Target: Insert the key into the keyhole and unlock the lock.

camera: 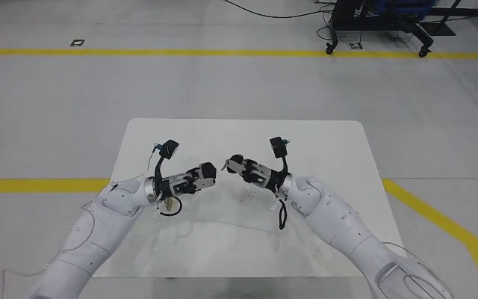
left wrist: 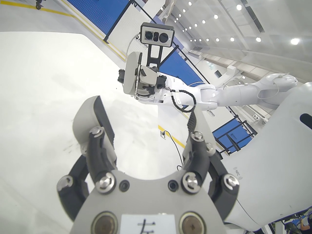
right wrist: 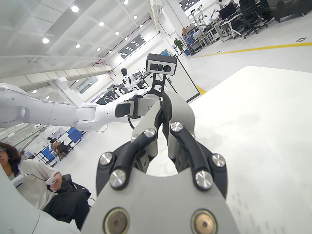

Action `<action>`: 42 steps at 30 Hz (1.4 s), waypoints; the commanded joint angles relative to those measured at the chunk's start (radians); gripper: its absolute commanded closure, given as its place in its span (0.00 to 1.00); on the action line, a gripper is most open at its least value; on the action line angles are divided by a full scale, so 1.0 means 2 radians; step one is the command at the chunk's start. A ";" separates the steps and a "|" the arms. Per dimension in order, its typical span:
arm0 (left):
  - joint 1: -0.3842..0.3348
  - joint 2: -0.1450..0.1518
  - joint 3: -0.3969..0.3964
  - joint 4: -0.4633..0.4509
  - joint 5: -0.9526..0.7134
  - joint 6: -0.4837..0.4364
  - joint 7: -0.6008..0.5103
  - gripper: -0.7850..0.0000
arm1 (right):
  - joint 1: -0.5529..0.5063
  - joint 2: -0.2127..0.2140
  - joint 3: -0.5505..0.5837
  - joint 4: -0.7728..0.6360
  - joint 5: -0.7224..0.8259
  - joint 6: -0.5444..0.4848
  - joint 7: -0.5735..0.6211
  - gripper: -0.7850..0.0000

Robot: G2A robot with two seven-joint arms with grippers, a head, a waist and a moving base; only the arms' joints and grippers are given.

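Observation:
Both grippers hover over the middle of the white table (camera: 314, 142), tip to tip with a small gap between them. My left gripper (camera: 211, 173) is open; in its own wrist view (left wrist: 146, 113) the two black-padded fingers stand wide apart with nothing between them. My right gripper (camera: 231, 164) is shut, its pads pressed together in its own view (right wrist: 167, 101), and a thin key-like piece is held in them. From the left wrist view the right gripper (left wrist: 134, 74) appears edge-on just ahead. From the right wrist view the left gripper (right wrist: 121, 110) sits just beyond my fingertips.
The white tabletop (left wrist: 48, 74) stretches to either side of the grippers, with faint scuff marks (camera: 250, 196) near its middle. Grey floor with yellow lines (camera: 224, 52) surrounds the table. A black wheeled frame (camera: 381, 22) stands far behind.

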 commanded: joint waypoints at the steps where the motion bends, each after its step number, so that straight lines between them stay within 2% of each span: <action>1: -0.007 0.003 0.012 0.003 -0.004 0.000 0.000 0.59 | 0.002 -0.002 -0.004 0.001 0.004 0.000 0.008 1.00; 16: -0.021 0.016 0.038 0.003 -0.026 0.000 0.000 0.75 | 0.013 -0.018 -0.029 0.014 0.042 0.000 0.055 1.00; 19: -0.022 0.017 0.040 0.003 -0.027 0.000 0.000 0.85 | 0.014 -0.020 -0.029 0.017 0.046 0.000 0.055 1.00; 21: -0.022 0.018 0.040 0.002 -0.028 0.000 0.000 1.00 | 0.015 -0.021 -0.026 0.018 0.047 0.000 0.054 1.00; 34: -0.024 0.021 0.043 0.008 -0.039 0.000 0.000 1.00 | 0.008 -0.020 -0.009 0.016 0.035 0.000 0.051 1.00; 35: -0.025 0.021 0.043 0.009 -0.041 0.000 0.000 1.00 | 0.007 -0.020 -0.008 0.015 0.034 0.000 0.051 0.77; 36: -0.025 0.022 0.043 0.010 -0.044 0.000 0.000 1.00 | 0.007 -0.020 -0.007 0.015 0.032 0.000 0.052 0.25; 37: -0.025 0.022 0.043 0.011 -0.045 0.000 0.000 1.00 | 0.006 -0.020 -0.006 0.014 0.031 0.000 0.053 0.00; 42: -0.026 0.023 0.043 0.016 -0.059 0.000 0.000 1.00 | 0.006 -0.020 -0.006 0.013 0.031 0.000 0.053 0.00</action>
